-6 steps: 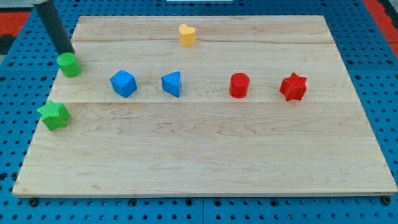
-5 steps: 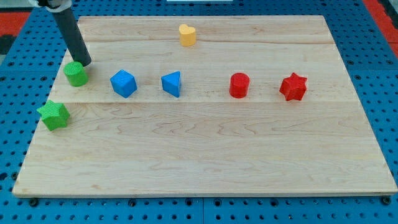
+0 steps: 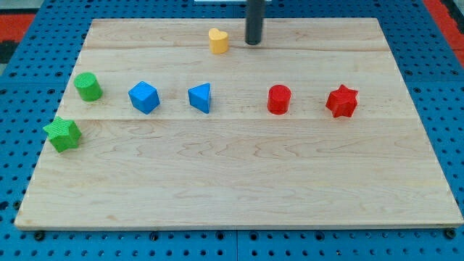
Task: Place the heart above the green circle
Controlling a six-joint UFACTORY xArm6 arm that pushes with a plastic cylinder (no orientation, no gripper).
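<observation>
The yellow heart sits near the view's top, a little left of centre. The green circle sits at the view's left, well below and left of the heart. My tip is just to the right of the heart, a small gap apart from it, and far from the green circle.
A green star lies below the green circle near the board's left edge. In a row across the middle lie a blue block, a blue triangle, a red cylinder and a red star.
My tip has left the green circle at the left and moved far right along the top to beside the yellow heart. The green circle was nudged slightly right and down earlier.
</observation>
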